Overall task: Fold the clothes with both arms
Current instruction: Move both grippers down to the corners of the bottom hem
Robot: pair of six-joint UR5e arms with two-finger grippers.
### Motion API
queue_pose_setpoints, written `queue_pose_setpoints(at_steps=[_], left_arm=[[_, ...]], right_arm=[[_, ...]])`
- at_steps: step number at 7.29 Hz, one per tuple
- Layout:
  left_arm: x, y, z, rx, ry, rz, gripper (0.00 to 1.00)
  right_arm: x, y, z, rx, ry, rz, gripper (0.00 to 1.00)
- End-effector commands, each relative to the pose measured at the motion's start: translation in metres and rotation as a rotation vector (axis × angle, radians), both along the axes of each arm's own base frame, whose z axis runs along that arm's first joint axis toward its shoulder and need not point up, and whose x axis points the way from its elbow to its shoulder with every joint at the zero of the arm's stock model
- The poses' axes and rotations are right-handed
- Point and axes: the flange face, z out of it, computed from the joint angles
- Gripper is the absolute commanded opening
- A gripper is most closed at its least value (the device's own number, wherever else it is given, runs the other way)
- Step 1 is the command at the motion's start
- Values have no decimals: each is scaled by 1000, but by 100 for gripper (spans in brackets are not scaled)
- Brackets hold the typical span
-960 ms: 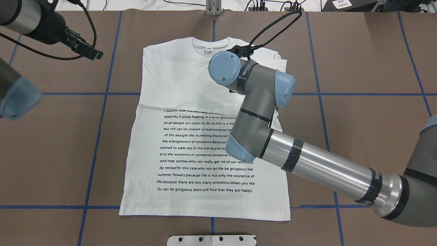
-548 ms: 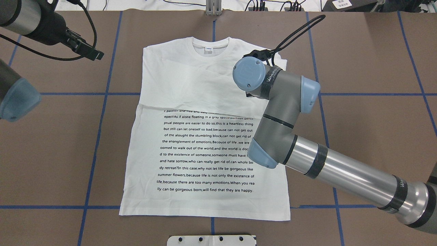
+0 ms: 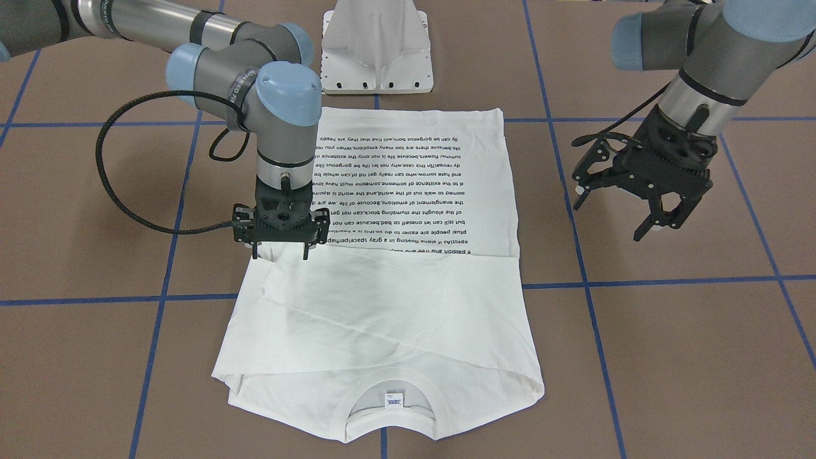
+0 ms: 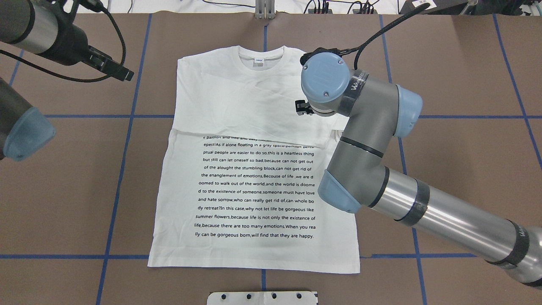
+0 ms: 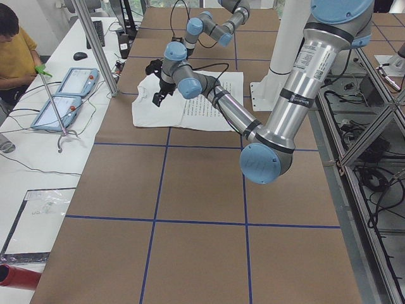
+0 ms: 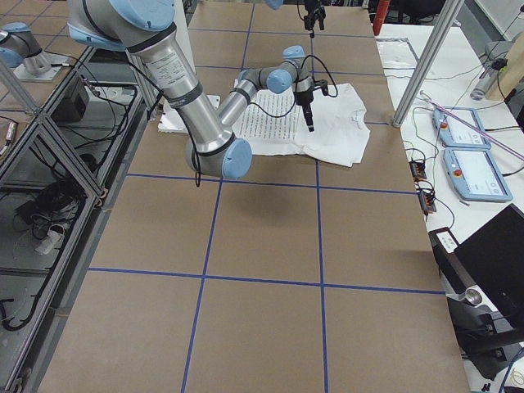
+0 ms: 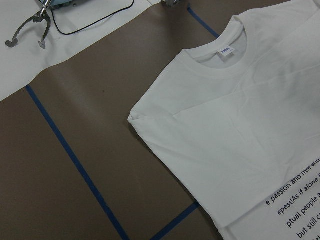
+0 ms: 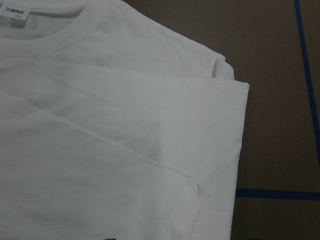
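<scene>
Shows T-shirt flat mid-desk, bare desk along both side edges, right gripper parted over one edge, left gripper spread wide above open desk.

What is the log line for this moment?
shirt: lying flat | right tool: open, over shirt edge | left tool: open, beside shirt

White T-shirt, flat, text side up

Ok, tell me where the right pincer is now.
In the front-facing view the right pincer is on the view's left. It is open and sits at the T-shirt's edge, beside the near end of the black text block.
</scene>
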Motion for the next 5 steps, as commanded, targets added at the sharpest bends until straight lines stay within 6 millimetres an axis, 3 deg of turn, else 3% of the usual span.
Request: queue_pose_setpoints(at_steps=[1, 2, 4, 5], left_arm=[[74, 52, -10, -105, 33, -96, 100], [94, 89, -9, -165, 61, -107, 100], [97, 178, -5, -284, 118, -122, 100], [122, 213, 4, -359, 122, -156, 100]], right_arm=[[63, 67, 8, -12, -113, -21, 100], [72, 110, 11, -48, -170, 3, 100], [57, 176, 10, -50, -243, 50, 100], [54, 207, 21, -86, -250, 64, 100]])
